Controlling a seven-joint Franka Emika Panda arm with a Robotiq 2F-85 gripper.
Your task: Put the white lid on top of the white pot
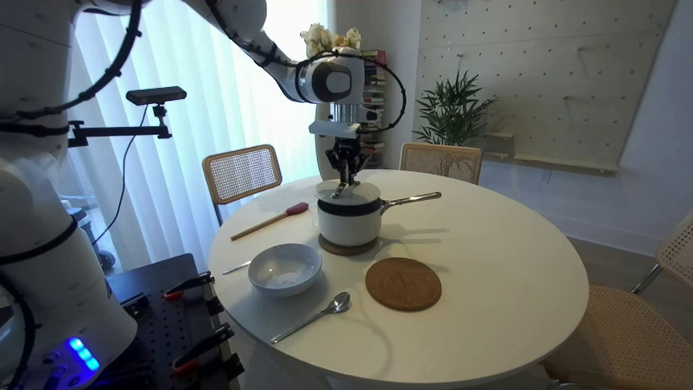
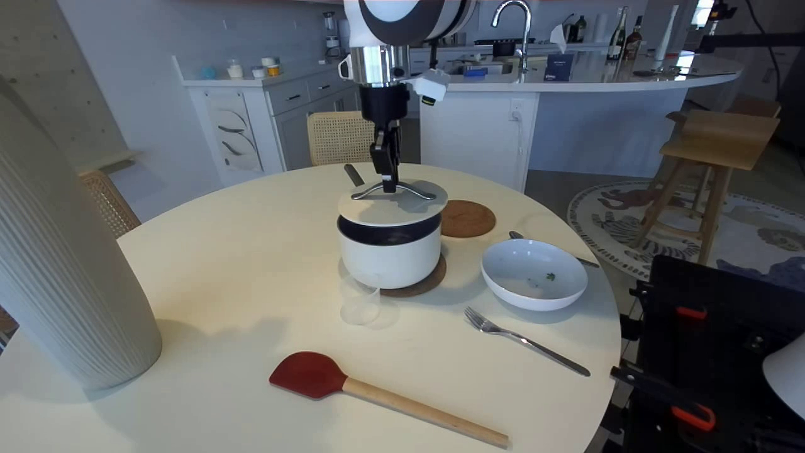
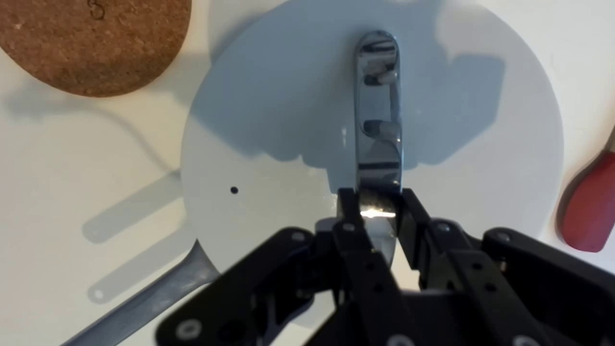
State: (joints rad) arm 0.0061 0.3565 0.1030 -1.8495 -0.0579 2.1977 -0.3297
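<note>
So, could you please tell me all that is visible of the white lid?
The white lid is a flat, round disc with a small dark dot toward its edge and an arched, silvery, metal-looking handle. The end effector grips that handle, holding the lid, seemingly slightly tilted, over the white pot, a gap showing beneath.

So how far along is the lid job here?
Done: the white lid is raised and roughly lined up over the white pot. In hand: the gripper is closed on the lid's silvery handle. Left: lowering and letting go; the pot's dark inside shows beneath the lid in both exterior views, so it appears not yet seated.
</note>
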